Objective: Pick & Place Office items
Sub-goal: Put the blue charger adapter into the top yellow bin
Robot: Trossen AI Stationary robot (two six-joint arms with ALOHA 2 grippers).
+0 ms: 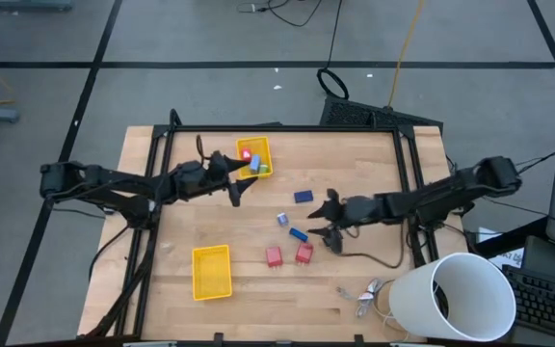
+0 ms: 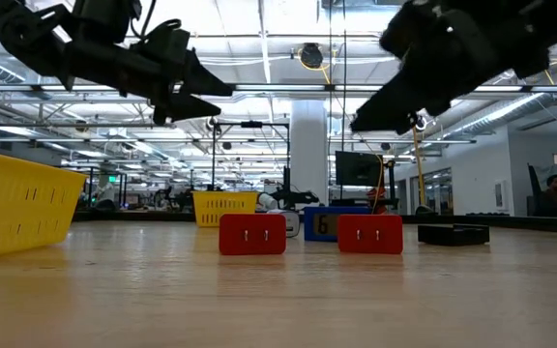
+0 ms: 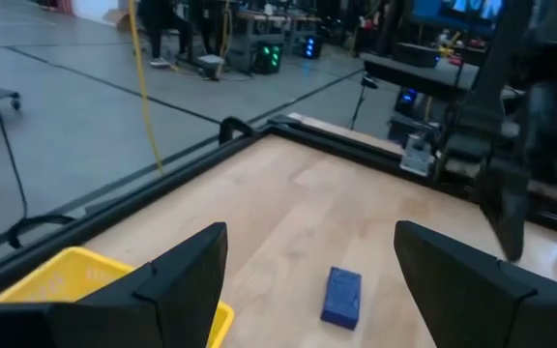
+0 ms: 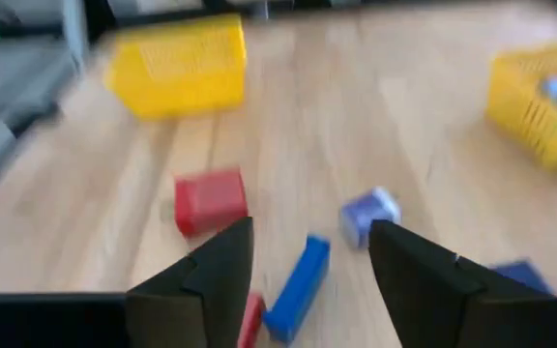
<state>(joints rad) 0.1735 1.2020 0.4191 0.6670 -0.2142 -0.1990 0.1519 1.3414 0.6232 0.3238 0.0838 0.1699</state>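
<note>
The wooden table (image 1: 210,222) has a dark frame along its far and side edges; most of its near left part lies bare. A white bucket (image 1: 456,297) overlaps the near right corner. One yellow tray (image 1: 254,157) sits at the far edge and holds small pieces, one red and one blue among them; a second yellow tray (image 1: 211,271) sits near the front edge, well apart from the first, and looks empty.

The left gripper (image 1: 238,183) hangs above the table just beside the far tray, its fingers (image 3: 187,275) spread and holding nothing. The right gripper (image 1: 328,220) hovers over the loose pieces right of centre, fingers (image 4: 211,280) also spread and empty.

The office items on the wood: a dark blue block (image 1: 303,197) towards the far tray, two red blocks (image 1: 289,254) side by side nearer the front, a long blue piece (image 1: 298,233) and a pale blue piece (image 1: 282,219) between them. Silvery metal bits (image 1: 364,294) lie near the bucket.
</note>
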